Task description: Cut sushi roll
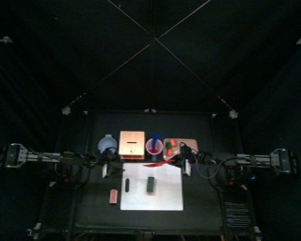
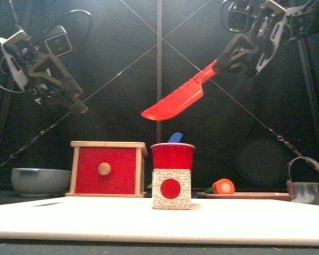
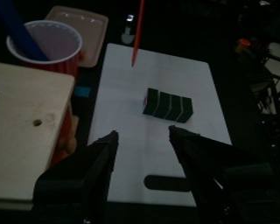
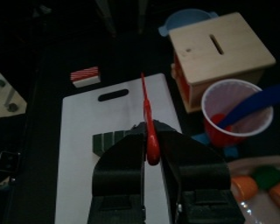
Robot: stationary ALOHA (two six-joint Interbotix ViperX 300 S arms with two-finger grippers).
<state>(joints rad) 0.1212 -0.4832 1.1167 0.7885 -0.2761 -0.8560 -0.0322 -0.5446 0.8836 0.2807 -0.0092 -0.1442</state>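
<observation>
The right pincer [image 4: 154, 171] is clenched on the handle of a red knife [image 4: 146, 118], whose blade runs straight out ahead of the jaws, spine up in the right wrist view; in the front view the knife [image 2: 182, 95] hangs high in the air, slanting down and away from the right pincer [image 2: 233, 62], well clear of everything below it. Under that blade lies the white cutting board [image 4: 101, 149] on the black desk [image 3: 254, 131]; the sushi roll [image 4: 116, 140], a short dark ribbed log, rests on the board just ahead of the right pincer's jaws and slightly to one side of the blade; nothing touches it.

The left pincer [image 3: 140, 162] stands released, its two jaws spread wide with bare board between them; the sushi roll [image 3: 168, 103] lies a little beyond its fingertips, apart from both jaws, and the knife's red tip [image 3: 137, 31] shows farther out past the roll.

Beyond the board's far end, past the knife tip, stand a red cup [image 4: 238, 109] with a blue stick in it, a wooden box [image 4: 219, 48] with a slot in its top, and a grey bowl [image 2: 40, 180]; a small reddish block [image 4: 85, 76] sits off the board near its handle cut-out.
</observation>
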